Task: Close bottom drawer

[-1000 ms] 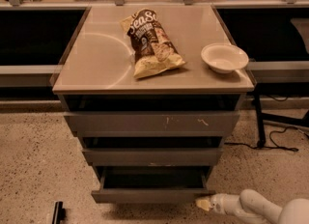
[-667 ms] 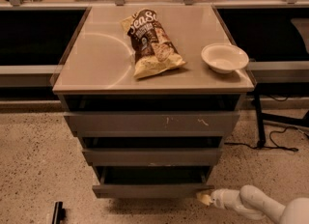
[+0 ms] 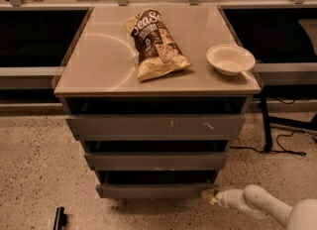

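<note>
The bottom drawer (image 3: 153,190) is the narrowest of three grey drawers in the cabinet; its plain flat front stands out only a little, with a thin dark gap above it. My gripper (image 3: 210,196) is at the end of the white arm (image 3: 262,205) low at the right, and its tip touches the right end of the bottom drawer's front. The middle drawer (image 3: 156,160) and the top drawer (image 3: 156,126), which has pale scratch marks, sit above it.
On the cabinet top (image 3: 99,65) lie a chip bag (image 3: 156,43) and a white bowl (image 3: 230,59). Black cables (image 3: 287,142) run over the speckled floor at the right. A small dark object (image 3: 59,218) lies on the floor at the lower left.
The bottom drawer has slid inward and now sticks out much less. My gripper has followed it, staying at the drawer front's right end.
</note>
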